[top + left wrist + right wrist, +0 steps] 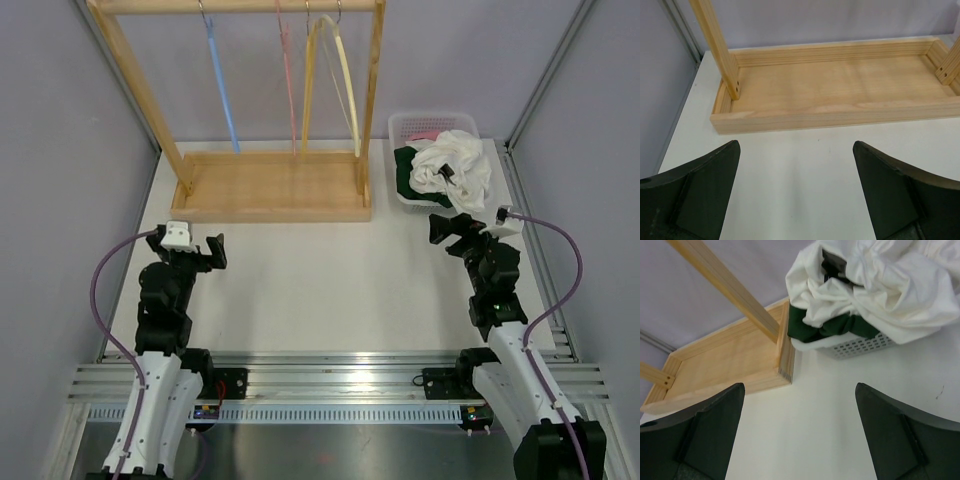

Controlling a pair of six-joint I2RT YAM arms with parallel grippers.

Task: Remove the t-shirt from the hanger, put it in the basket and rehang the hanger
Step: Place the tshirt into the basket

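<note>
A crumpled white t-shirt [455,170] [875,285] lies heaped in a white basket [430,122], on top of a dark green garment [405,170] [830,327]. On the wooden rack, the blue hanger [222,85], the pink hanger [291,80] and the yellow hanger [335,70] all hang bare. My right gripper [450,235] [799,386] hovers open over the table just in front of the basket, with nothing between its fingers. My left gripper [203,254] [795,145] is open and holds nothing, high over the table in front of the rack's left end.
The rack's wooden base tray [270,190] [840,85] [725,355] stands at the back centre, its uprights rising at each end. The basket wall [860,345] sits close to the tray's right corner. Grey walls close in both sides.
</note>
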